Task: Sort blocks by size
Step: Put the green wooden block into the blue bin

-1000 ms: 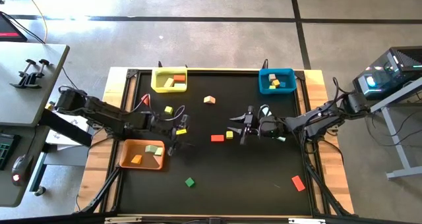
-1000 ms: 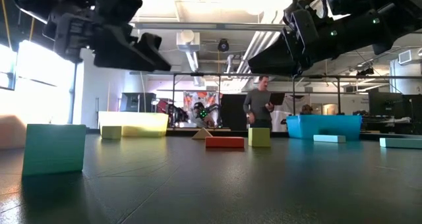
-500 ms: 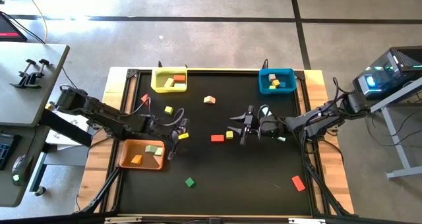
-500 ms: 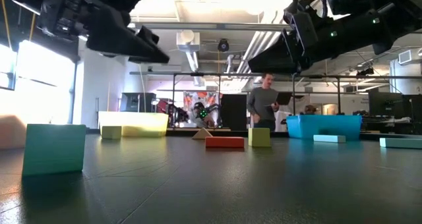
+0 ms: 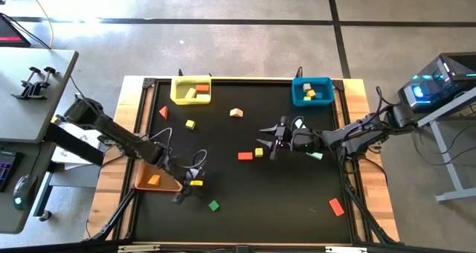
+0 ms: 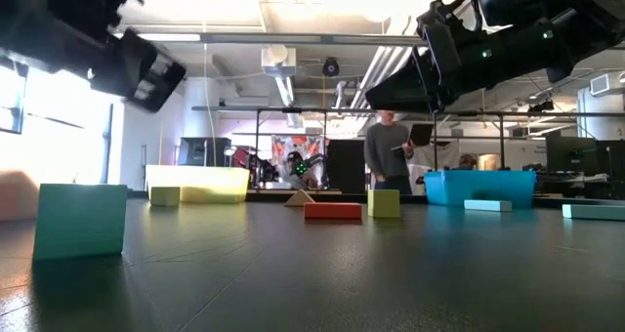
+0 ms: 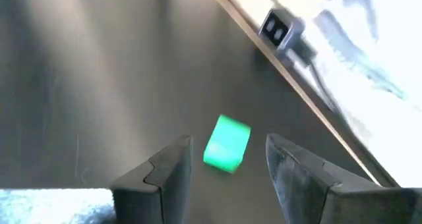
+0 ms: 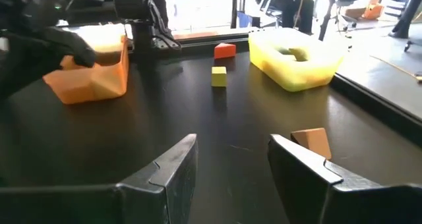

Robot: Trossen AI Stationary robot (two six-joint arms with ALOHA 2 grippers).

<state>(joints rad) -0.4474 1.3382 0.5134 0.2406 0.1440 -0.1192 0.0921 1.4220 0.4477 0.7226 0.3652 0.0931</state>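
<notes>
One left claw (image 5: 181, 196) has swung from the orange bin (image 5: 147, 180) toward the green block (image 5: 214, 205).

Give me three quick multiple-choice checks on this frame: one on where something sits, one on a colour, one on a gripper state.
1. The red bar on the mat lies:
A. inside the blue bin
B. near the mat's middle, beside a small yellow block
C. inside the orange bin

2. The block ahead of the left gripper is:
A. green
B. red
C. tan

3. The right gripper is:
A. shut on a block
B. open, holding nothing
C. inside the yellow bin

Answers:
1 B: the high view shows both lying together mid-mat, clear of the blue bin and orange bin.
2 A: the green block shows between the fingers in the left wrist view.
3 B: the right wrist view shows bare mat between the fingers.
</notes>
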